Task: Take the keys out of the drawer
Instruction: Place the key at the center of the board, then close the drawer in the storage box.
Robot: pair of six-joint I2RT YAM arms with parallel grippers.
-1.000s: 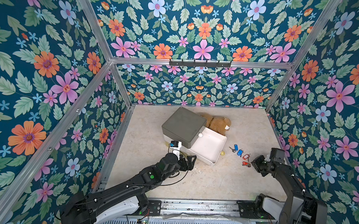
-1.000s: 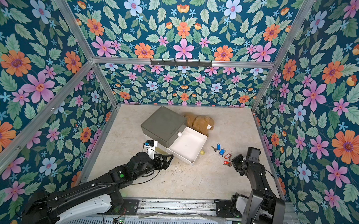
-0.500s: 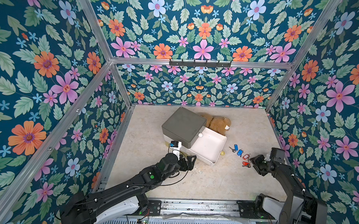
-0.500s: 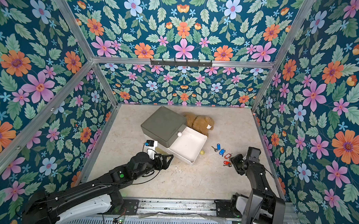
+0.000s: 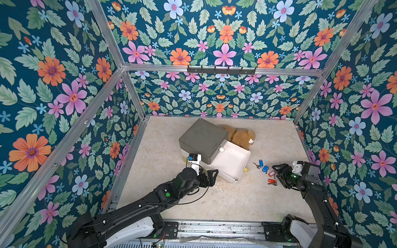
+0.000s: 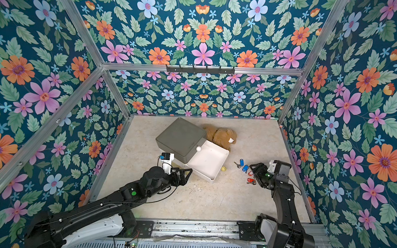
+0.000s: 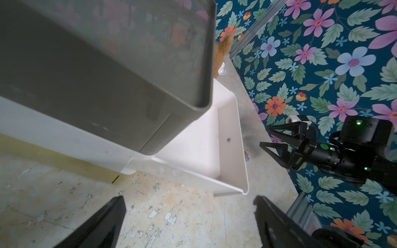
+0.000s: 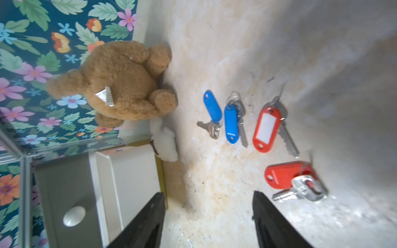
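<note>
On the right gripper (image 8: 208, 194) the jaws had spread wider than a second ago, holding nothing, just beside the keys (image 8: 267, 128); the left gripper (image 7: 188, 198) jaws stood open near the one drawer (image 5: 231, 161). I counted four keys, two blue-tagged, two red-tagged, out on the beige surface (image 5: 235, 198), floral walls (image 5: 218, 39) all round

The floor (image 5: 235, 198) is bare on the near side of the drawer (image 5: 232, 163). The keys (image 5: 265, 169) lie clustered between the drawer and the right gripper (image 5: 275, 173). The cabinet (image 5: 202, 138) and teddy bear (image 5: 240, 137) block the far side.
</note>
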